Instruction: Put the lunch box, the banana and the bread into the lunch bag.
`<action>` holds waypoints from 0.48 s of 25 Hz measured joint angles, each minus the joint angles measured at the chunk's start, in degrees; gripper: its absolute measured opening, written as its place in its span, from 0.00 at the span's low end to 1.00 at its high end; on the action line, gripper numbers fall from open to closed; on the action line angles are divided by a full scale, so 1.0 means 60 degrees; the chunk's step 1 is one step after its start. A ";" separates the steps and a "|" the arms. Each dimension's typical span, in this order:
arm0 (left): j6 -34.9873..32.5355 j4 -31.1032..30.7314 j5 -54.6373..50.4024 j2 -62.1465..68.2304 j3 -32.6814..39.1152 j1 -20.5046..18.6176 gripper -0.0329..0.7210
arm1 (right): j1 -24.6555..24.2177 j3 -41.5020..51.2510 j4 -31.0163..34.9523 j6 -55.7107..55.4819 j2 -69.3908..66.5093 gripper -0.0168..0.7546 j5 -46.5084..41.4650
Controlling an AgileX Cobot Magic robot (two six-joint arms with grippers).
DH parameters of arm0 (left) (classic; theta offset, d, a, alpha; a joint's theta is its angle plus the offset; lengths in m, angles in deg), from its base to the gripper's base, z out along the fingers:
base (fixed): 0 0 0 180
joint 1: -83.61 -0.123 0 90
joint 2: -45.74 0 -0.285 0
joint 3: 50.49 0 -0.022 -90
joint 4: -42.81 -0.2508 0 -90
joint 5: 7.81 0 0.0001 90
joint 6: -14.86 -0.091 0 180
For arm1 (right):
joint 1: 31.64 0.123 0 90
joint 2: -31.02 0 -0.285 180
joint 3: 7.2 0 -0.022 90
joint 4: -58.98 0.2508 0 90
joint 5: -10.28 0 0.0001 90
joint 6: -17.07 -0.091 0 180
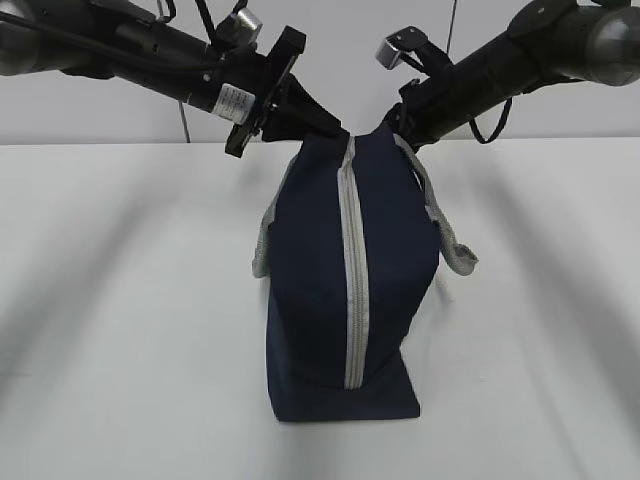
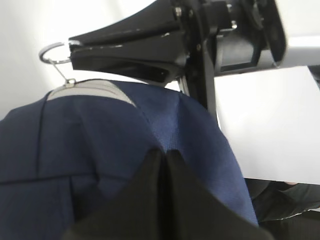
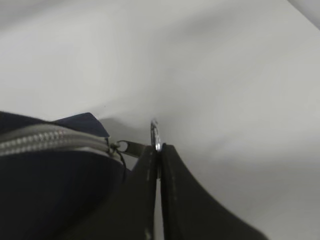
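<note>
Our lunch bag (image 1: 345, 290) stands zipped at the table's (image 1: 120, 300) centre; no food shows. Left claw (image 2: 164, 152) pinches its fabric at twelve o'clock, right claw (image 3: 159, 148) the ring pull (image 3: 155, 134).

Upright navy lunch bag (image 1: 320, 250), seemingly zipped

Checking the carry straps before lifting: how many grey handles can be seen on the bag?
2: one grey handle hangs down the left side of the lunch bag, the other grey handle down its right side in the exterior view.
</note>
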 joint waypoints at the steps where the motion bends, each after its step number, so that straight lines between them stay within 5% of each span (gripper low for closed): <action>1: 0.0000 -0.0028 -0.0058 0.0024 -0.0096 0.0000 0.04 | -0.0015 0.0000 -0.0062 0.0000 0.0000 0.00 -0.0051; 12: 0.0000 -0.0273 -0.0244 0.0042 -0.0384 0.0000 0.04 | -0.0022 0.0000 -0.0371 -0.0133 0.0000 0.00 -0.0479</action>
